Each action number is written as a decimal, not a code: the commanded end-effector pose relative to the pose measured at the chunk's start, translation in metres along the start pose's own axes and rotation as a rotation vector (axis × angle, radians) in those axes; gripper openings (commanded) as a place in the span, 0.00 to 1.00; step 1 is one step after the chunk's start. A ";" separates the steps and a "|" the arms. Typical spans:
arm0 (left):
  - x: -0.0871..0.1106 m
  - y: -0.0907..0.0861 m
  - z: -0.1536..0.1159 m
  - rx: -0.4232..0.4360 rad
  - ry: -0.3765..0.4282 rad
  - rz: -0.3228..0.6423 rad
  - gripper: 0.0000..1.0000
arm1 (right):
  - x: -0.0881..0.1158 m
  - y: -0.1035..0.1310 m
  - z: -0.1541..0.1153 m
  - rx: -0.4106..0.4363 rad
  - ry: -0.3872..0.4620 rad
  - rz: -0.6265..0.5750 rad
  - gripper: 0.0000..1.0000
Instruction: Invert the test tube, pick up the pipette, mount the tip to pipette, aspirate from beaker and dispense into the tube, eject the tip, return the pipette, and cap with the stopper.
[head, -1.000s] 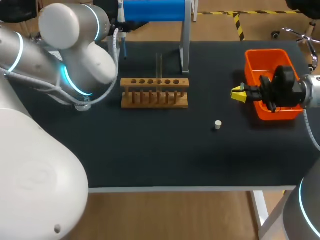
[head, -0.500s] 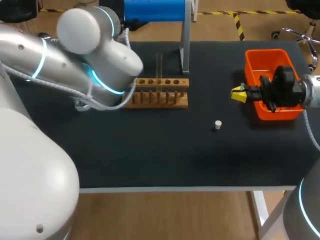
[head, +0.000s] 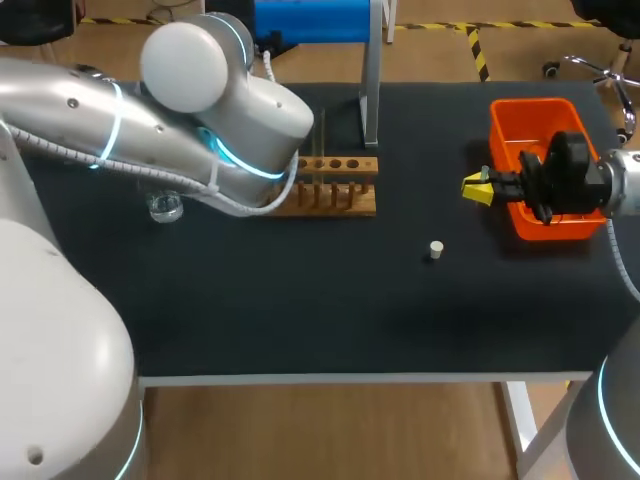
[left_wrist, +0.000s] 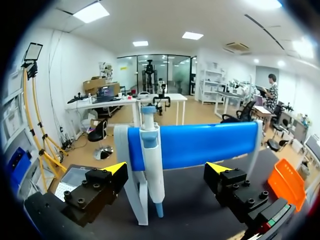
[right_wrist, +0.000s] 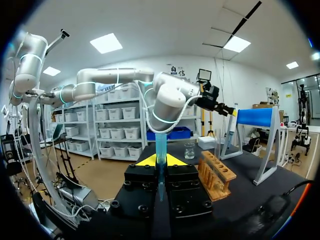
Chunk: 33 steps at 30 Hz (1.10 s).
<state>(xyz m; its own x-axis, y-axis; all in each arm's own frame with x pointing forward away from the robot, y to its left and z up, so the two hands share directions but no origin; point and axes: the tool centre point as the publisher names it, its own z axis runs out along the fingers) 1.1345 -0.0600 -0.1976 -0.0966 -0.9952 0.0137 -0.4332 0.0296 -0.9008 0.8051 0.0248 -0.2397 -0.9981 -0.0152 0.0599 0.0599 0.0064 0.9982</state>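
Black counter (head: 300, 300): left end effector (left_wrist: 166, 169) spread wide, facing the pipette (left_wrist: 151, 155) hanging on its blue stand (left_wrist: 200, 145). Right end effector (right_wrist: 160, 161) clamped on a blue pipette tip (right_wrist: 160, 142). Test tube (head: 318, 130) upright in the wooden rack (head: 340, 190).

An orange bin (head: 535, 104) is being carried by the black tabletop (head: 330, 300) toward its far right; a wooden rack (head: 345, 203) is being borne near the far middle, well apart.

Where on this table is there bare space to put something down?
The whole front strip of the table is bare, in front of the beaker, rack and stopper. Also bare: between the rack and the right gripper. Crowded at the back, where the left arm hangs over the rack by the pipette stand.
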 end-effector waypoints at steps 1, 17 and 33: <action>-0.001 0.000 0.006 0.012 -0.005 -0.006 1.00 | 0.000 0.000 -0.001 0.001 0.001 0.000 0.00; -0.007 -0.008 0.021 0.044 -0.005 -0.024 1.00 | 0.000 0.000 -0.001 0.001 0.001 0.000 0.00; -0.007 -0.013 0.031 0.053 0.009 -0.014 1.00 | 0.000 0.000 -0.001 0.001 0.001 0.000 0.00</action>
<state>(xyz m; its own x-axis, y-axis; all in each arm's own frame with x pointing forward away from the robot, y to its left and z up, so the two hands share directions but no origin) 1.1650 -0.0561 -0.1977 -0.0965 -0.9949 0.0306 -0.3876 0.0093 -0.9218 0.8050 0.0249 -0.2397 -0.9981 -0.0152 0.0599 0.0599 0.0064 0.9982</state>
